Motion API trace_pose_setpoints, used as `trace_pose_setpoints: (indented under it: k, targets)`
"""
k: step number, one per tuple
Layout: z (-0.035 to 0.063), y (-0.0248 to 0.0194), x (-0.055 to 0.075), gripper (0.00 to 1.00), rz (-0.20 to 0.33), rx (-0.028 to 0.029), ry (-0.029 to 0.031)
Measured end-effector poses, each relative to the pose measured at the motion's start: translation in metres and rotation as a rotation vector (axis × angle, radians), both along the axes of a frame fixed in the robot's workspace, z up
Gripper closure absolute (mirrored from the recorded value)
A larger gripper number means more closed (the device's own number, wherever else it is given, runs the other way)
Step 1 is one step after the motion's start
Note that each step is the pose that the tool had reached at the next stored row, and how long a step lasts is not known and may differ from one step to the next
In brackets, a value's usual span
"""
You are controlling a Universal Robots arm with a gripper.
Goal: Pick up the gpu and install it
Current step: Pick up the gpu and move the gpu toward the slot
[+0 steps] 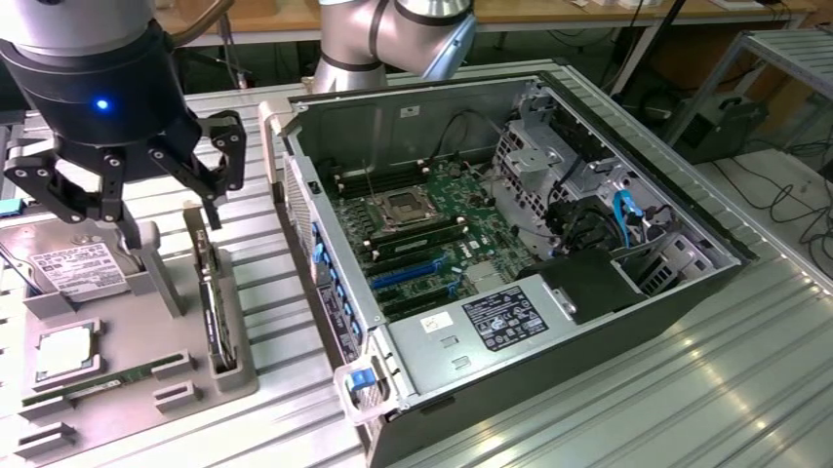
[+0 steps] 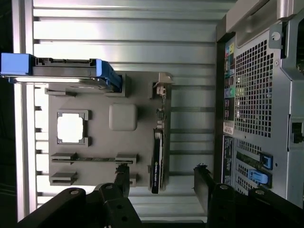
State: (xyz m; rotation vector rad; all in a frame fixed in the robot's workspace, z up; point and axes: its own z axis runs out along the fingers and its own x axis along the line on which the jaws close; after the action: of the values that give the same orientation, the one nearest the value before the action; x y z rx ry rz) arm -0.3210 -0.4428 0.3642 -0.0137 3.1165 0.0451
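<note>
Gpu [image 1: 209,292] stands on edge in its grey tray [image 1: 124,414]; our tool [image 1: 172,230] hovers above it, fingers apart. We fear an off-centre descent could strike the card's edge.

No text readable, power supply label [image 1: 498,319] illegible

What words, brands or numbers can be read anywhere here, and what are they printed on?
No text here can be read out.
Dark label on the power supply inside the computer case: print too small to read.
White label on the hard drive: print too small to read.
Small white mark on the gpu: too small to read.
</note>
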Motion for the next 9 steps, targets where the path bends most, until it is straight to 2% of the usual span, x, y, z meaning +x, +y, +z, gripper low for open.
trace_pose_setpoints:
  k: [5, 9]
  targets:
    - [-0.0013, -0.0035, 0.0000, 0.34, 0.000, 0.0001, 0.0000]
    - [-0.0021, -0.0044, 0.0000, 0.34, 0.000, 0.0000, 0.0000]
